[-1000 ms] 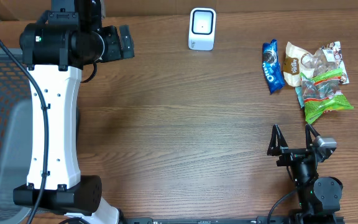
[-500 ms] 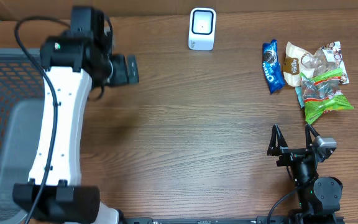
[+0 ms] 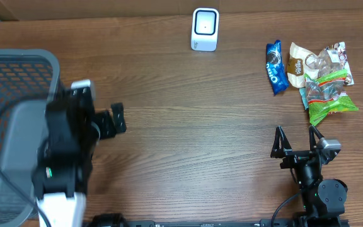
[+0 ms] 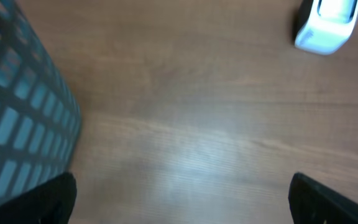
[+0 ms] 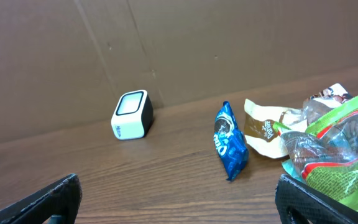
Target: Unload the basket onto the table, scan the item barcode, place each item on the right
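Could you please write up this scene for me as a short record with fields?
scanner: white, standing at the far edge of the table, centre
items: blue cookie packet beside a pile of snack bags, far right, none held
basket: grey mesh, left side
left gripper: open, empty, beside the basket
right gripper: open, empty, on the near side of the pile
scan: not yet done

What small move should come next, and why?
Probably the right gripper should reach forward toward the blue cookie packet. The gripper stands open and empty just short of the snack pile. The packet lies at the pile's edge nearest the scanner, and nothing is at the scanner yet.
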